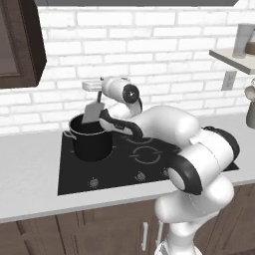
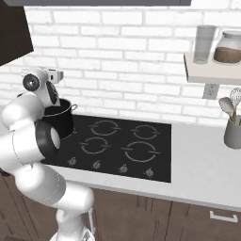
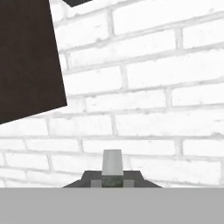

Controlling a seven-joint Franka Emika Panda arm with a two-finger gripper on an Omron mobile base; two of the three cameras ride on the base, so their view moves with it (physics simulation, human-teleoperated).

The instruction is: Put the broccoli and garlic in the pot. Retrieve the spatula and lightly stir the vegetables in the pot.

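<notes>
At the back left corner of the black cooktop (image 1: 149,159), the pot (image 1: 90,140) is seen, and the spatula (image 1: 93,112) is held blade-down over its mouth, clamped in the tool (image 1: 98,92), presumably for stirring; the pot's contents are hidden.

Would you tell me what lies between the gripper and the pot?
In the left base view, the spatula hangs from the gripper into the pot.

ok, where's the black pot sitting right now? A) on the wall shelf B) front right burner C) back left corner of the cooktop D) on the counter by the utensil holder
C: the pot stands on the cooktop's back left corner, under the spatula.
</notes>
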